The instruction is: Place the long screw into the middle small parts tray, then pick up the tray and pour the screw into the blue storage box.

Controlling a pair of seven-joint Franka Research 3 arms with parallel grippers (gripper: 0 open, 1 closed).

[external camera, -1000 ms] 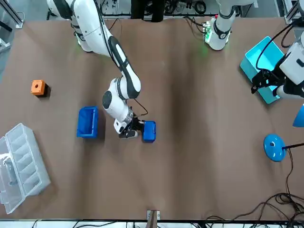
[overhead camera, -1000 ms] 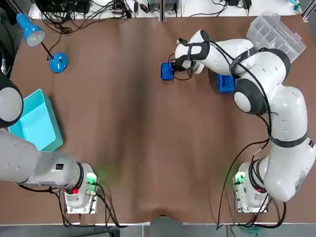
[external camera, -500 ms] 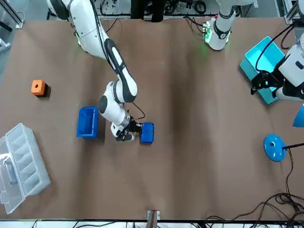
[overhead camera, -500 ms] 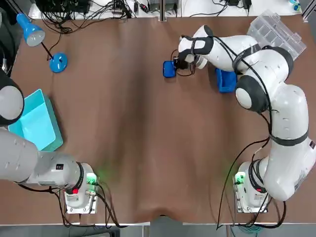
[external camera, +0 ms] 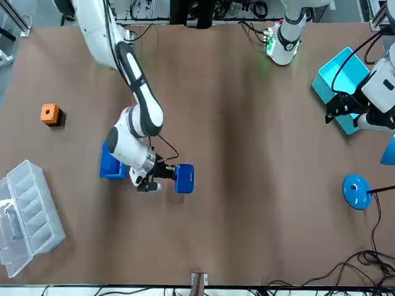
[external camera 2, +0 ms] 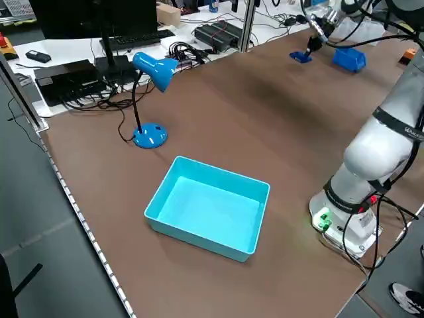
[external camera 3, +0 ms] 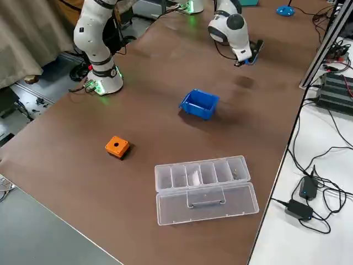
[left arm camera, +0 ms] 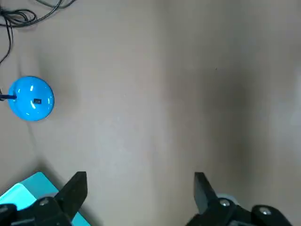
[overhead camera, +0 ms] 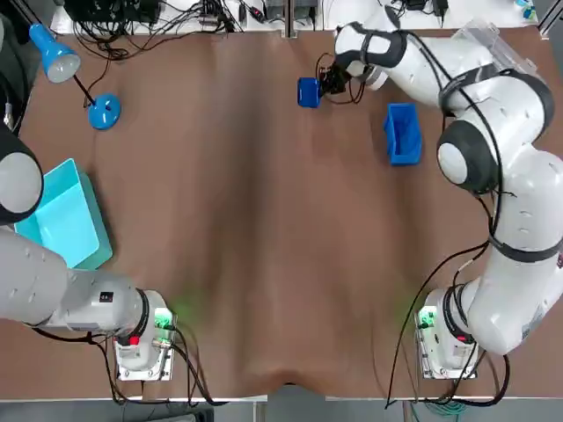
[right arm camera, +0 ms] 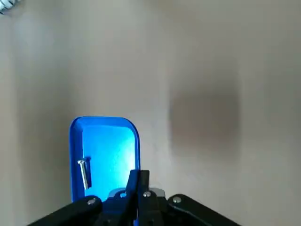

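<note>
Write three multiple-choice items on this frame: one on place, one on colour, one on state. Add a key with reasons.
1. The screw lies:
A. in a glass jar
B. in the small blue tray
C. under a cloth

2. The cube is:
A. green
B. white
C. orange

3. The right tool is:
A. shut on the tray's edge
B. wide open
C. holding a pen

Key:
1 B: the right wrist view shows the screw on the tray floor.
2 C: the cube is plainly orange in the front view.
3 A: the right tool pinches the tray rim, while the left tool idles open beside the teal box.
</note>
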